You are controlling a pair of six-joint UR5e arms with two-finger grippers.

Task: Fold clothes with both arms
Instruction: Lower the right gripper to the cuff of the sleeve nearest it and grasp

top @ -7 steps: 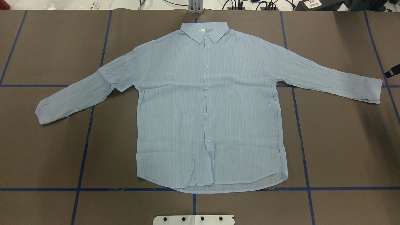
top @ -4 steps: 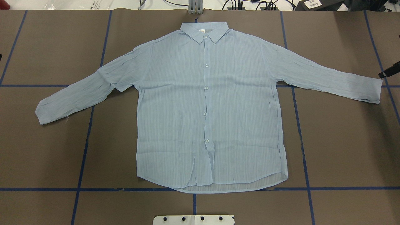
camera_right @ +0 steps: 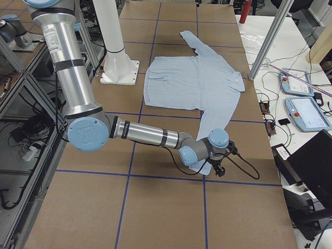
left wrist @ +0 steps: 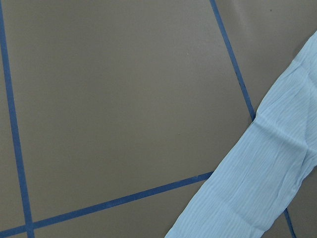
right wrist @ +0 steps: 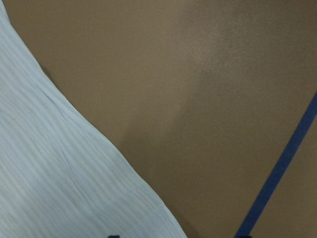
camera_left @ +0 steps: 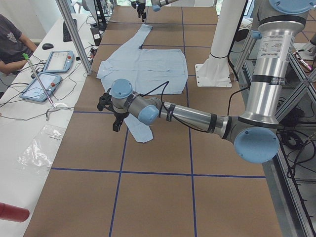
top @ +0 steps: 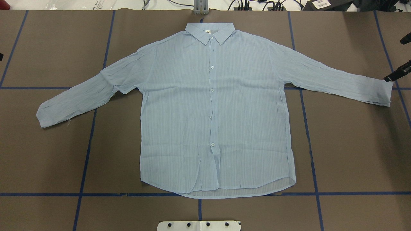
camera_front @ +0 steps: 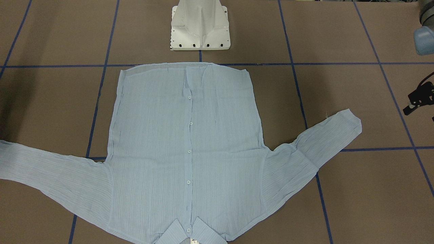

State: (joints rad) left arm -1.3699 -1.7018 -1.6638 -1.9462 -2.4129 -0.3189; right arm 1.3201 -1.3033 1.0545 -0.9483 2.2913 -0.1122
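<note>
The shirt [top: 212, 106] lies flat; the right pincer [top: 389, 77] has edged to its cuff [top: 383, 93], probably to grasp, and it is spread wide open.

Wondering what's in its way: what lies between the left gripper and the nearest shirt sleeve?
Front-facing view: only bare table and one blue tape line separate left gripper and sleeve.

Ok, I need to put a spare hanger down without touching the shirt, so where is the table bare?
Widest bare table: the robot-side corners, between each sleeve and the shirt sides. Smaller patches lie past the sleeves, either side of the collar. Crowded: the right cuff, where the right gripper hovers, and the thin strip between hem and white base.
</note>
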